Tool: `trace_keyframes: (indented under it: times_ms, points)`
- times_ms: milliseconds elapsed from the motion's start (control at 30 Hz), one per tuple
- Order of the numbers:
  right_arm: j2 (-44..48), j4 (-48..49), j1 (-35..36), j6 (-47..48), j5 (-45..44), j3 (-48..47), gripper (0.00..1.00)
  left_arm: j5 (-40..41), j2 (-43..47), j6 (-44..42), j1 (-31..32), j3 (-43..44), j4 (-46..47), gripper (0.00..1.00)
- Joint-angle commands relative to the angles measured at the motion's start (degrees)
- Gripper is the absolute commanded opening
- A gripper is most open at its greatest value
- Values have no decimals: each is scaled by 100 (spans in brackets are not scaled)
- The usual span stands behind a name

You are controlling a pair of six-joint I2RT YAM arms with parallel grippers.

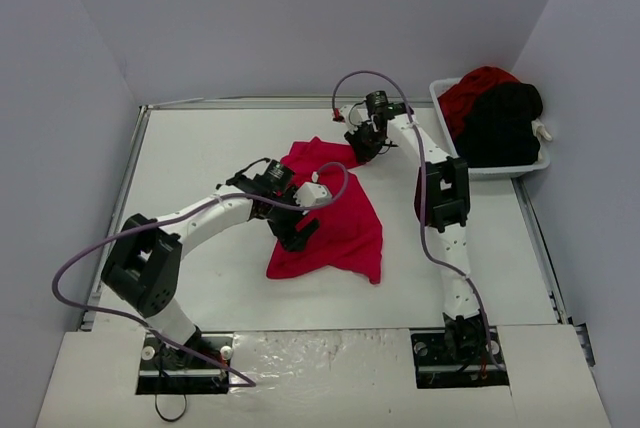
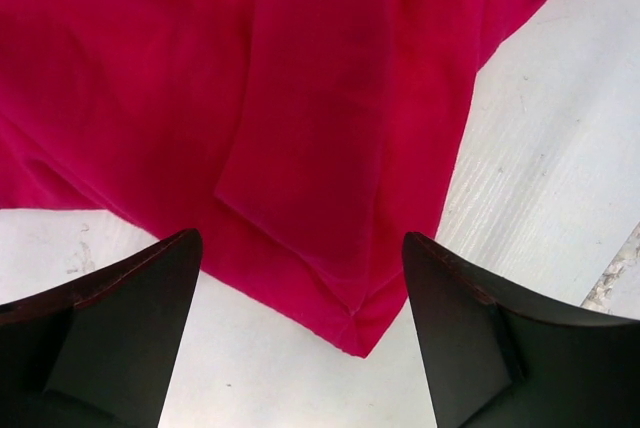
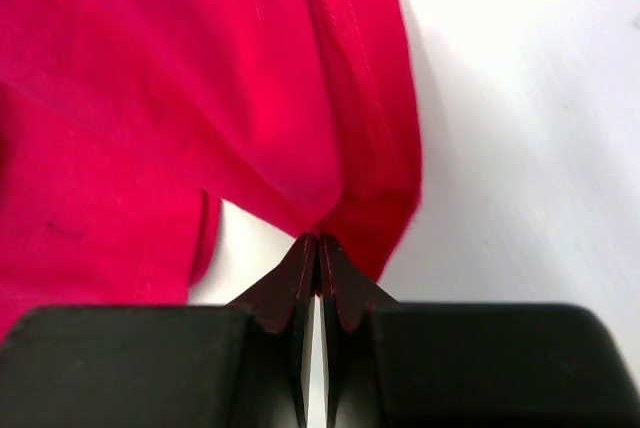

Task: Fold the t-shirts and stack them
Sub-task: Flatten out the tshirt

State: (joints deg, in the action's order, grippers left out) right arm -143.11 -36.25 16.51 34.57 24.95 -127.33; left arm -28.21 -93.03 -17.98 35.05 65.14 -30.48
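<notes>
A bright red t-shirt [image 1: 335, 216] lies rumpled and partly folded on the white table [image 1: 210, 153]. My left gripper [image 1: 298, 231] is open over the shirt's left side; in the left wrist view a folded corner of the red shirt [image 2: 340, 198] lies between its spread fingers [image 2: 110, 328]. My right gripper [image 1: 362, 145] is shut on the shirt's far edge; the right wrist view shows red cloth [image 3: 300, 118] pinched at the fingertips. Another red t-shirt [image 1: 472, 90] and a black t-shirt [image 1: 503, 123] are heaped in the white basket [image 1: 492, 169].
The basket stands at the table's far right corner against the wall. A raised rim [image 1: 135, 163] runs along the table's left and back edges. Purple cables [image 1: 75, 268] loop from both arms.
</notes>
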Motion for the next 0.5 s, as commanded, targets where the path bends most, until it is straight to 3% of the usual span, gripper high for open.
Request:
trace_keyframes:
  times_ms: [0, 67, 267, 300, 333, 400, 467]
  points:
    - [626, -172, -157, 68, -16, 164, 0, 26, -144, -153, 99, 218, 42, 80]
    - [679, -163, -183, 68, -8, 243, 0, 43, -364, -189, 160, 305, -2, 80]
    - [784, -154, -210, 103, 1, 472, 0, 87, -1023, -241, 248, 815, -458, 54]
    - [793, -154, -210, 103, 10, 481, 0, 113, -1067, -241, 239, 833, -476, 45]
    - [811, -154, -219, 103, 10, 507, 0, 140, -1120, -233, 239, 868, -485, 23]
    - [837, -163, -236, 129, 10, 542, 0, 254, -1112, -232, 239, 921, -494, 3]
    - [881, -163, -262, 147, -25, 586, 0, 350, -998, -232, 239, 965, -529, 3]
